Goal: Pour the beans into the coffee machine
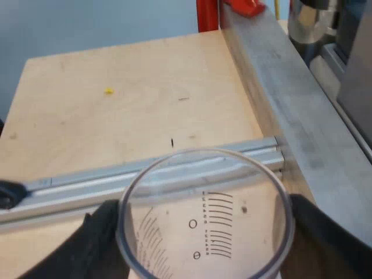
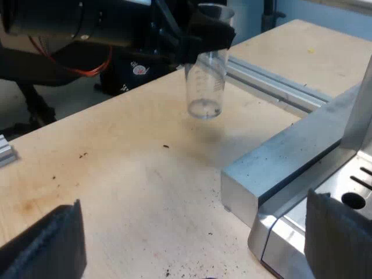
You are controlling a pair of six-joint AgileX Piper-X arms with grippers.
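Glass [image 1: 204, 203] upright, just above worktop [image 1: 116, 116], near machine [image 2: 344, 192] | my left hand [image 1: 206, 244] grips glass near its top | my right hand [image 2: 192, 241] wide apart, holds nothing, beside machine

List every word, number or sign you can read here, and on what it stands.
"O": a round sign on the measuring glass, beside its scale lines; a second, barred one is below it.
Tiny lettering along the scale: too small to read.
Nothing else is readable.

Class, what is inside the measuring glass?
No beans show inside the measuring glass: its scale marks and the wooden table show through. The left gripper's black fingers cover parts of its wall.
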